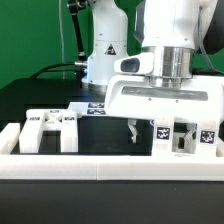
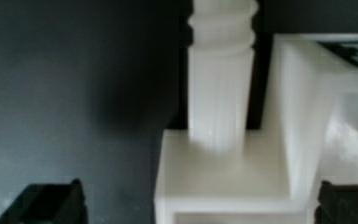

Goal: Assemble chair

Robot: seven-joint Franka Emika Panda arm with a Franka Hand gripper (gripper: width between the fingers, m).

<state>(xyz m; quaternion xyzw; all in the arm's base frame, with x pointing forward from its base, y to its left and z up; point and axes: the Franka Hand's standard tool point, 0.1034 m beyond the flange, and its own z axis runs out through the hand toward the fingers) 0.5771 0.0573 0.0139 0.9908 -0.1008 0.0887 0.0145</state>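
The chair is in loose white parts on the black table. One part with black-and-white tags stands at the exterior view's right, directly under my gripper. In the wrist view it shows as a white block with a turned post and a flat panel beside it. My gripper is open, with its dark fingertips on either side of the block. A strip of bare table lies between one finger and the block. Another blocky chair part stands at the exterior view's left.
A long white rail runs along the table's front edge, with a raised end at the exterior view's left. A tagged flat piece lies farther back near the robot's base. A green wall stands behind.
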